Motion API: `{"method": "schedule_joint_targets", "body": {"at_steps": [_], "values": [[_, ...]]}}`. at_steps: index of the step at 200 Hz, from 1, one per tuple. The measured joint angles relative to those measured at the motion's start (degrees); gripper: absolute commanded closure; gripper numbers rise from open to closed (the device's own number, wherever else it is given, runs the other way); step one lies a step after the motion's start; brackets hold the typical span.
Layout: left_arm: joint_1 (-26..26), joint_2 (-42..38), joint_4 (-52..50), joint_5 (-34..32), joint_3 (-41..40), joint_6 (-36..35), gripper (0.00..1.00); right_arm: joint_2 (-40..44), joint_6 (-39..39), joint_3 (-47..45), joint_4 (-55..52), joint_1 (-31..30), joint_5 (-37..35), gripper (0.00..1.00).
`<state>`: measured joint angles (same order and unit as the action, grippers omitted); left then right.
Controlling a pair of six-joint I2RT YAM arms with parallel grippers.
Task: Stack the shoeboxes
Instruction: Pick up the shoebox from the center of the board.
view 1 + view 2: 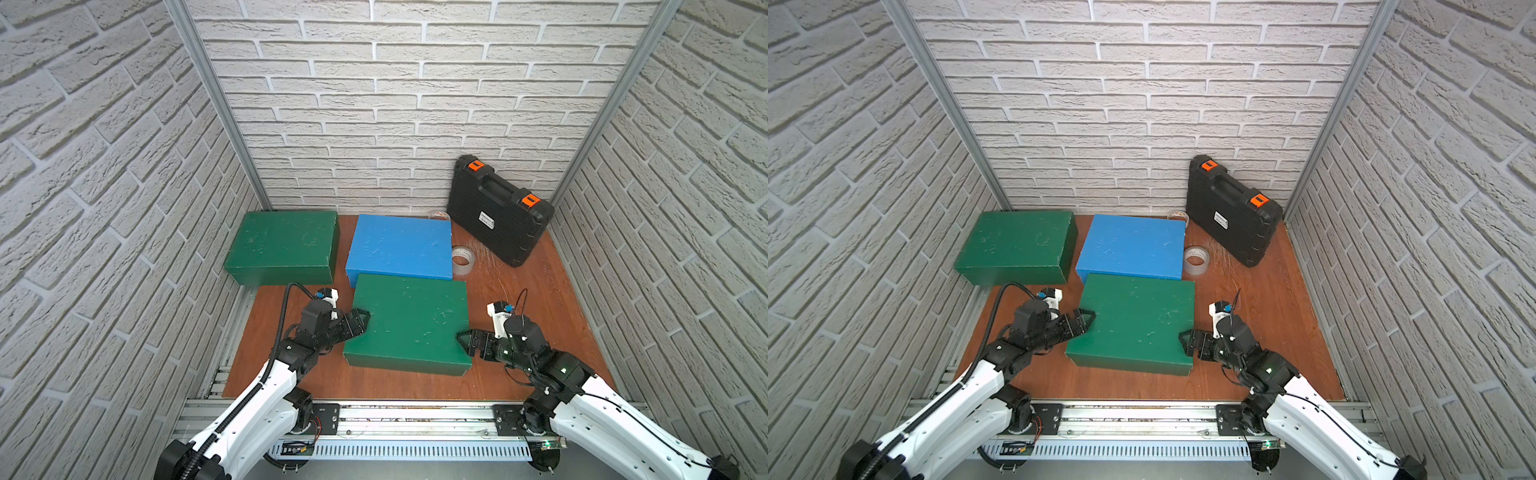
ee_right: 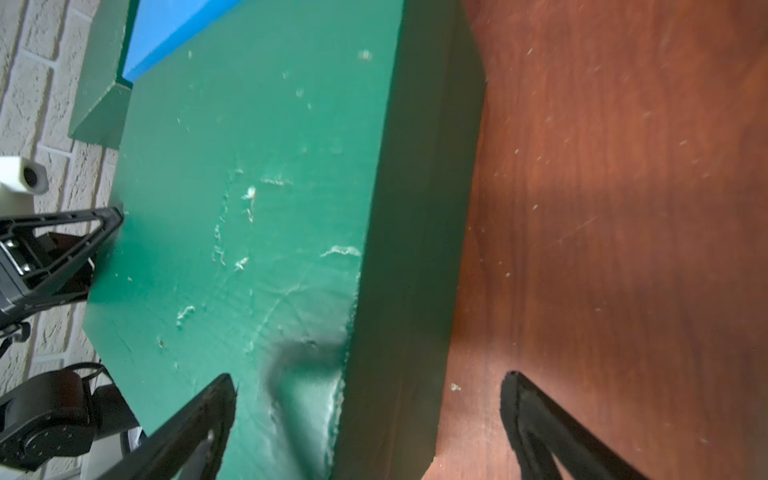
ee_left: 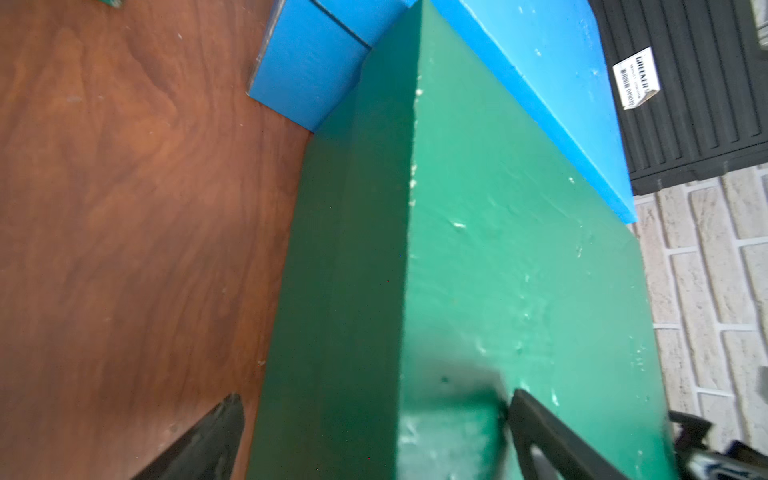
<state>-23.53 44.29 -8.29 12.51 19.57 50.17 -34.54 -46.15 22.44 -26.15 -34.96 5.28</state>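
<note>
Three shoeboxes lie on the brown table (image 1: 540, 332). One dark green shoebox (image 1: 282, 245) is at the back left, and the blue shoebox (image 1: 399, 245) sits beside it at the back middle. The second green shoebox (image 1: 409, 324) lies in front, its far edge against the blue one. My left gripper (image 1: 359, 322) is open at this box's left end, one finger over the scuffed lid (image 3: 519, 249) and one beside the wall. My right gripper (image 1: 467, 343) is open at the right end, straddling the edge (image 2: 374, 208) the same way. Neither pair of jaws presses the box.
A black tool case (image 1: 498, 212) with orange latches leans on the back wall at the right. A clear tape roll (image 1: 463, 259) lies by the blue box, and another tape roll (image 1: 439, 215) lies behind it. Brick walls close in three sides. A metal rail (image 1: 415, 419) runs along the front.
</note>
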Motion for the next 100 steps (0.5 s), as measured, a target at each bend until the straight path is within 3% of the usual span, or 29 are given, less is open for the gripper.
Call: {"method": "schedule_joint_targets", "body": {"at_steps": [54,100], "values": [[0.00,0.37,4.28,1.97,-1.66,2.43,0.02,-7.78,-3.23,-0.79,9.73,-7.43,-0.44,0.00],[0.11,2.71,7.37,2.56,-1.66,2.97,0.02,-11.58,-5.22,-0.66,14.10,-8.79,-2.45,0.00]]}}
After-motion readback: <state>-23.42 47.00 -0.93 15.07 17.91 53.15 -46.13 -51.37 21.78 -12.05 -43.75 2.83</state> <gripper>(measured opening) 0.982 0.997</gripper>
